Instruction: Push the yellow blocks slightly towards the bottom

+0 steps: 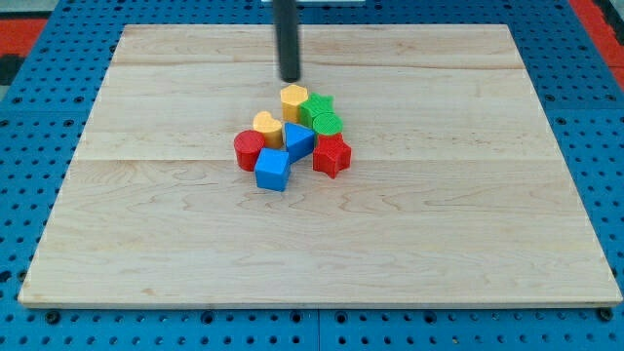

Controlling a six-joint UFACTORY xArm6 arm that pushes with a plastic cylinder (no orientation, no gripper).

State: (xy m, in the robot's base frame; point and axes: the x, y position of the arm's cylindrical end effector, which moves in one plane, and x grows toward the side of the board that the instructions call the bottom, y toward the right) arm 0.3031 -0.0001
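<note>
My tip (291, 78) is just above the cluster of blocks, a short gap above the yellow hexagonal block (293, 101). A second yellow block (267, 128), heart-like in shape, sits lower left of the first, touching the red cylinder (248, 150) and the blue block (298, 141). The rod comes down from the view's top.
A green star-like block (316, 106) and a green cylinder (328, 124) lie right of the yellow hexagon. A red star-like block (331, 154) and a blue cube (273, 170) form the cluster's lower side. All sit on the wooden board (448, 214), framed by blue pegboard.
</note>
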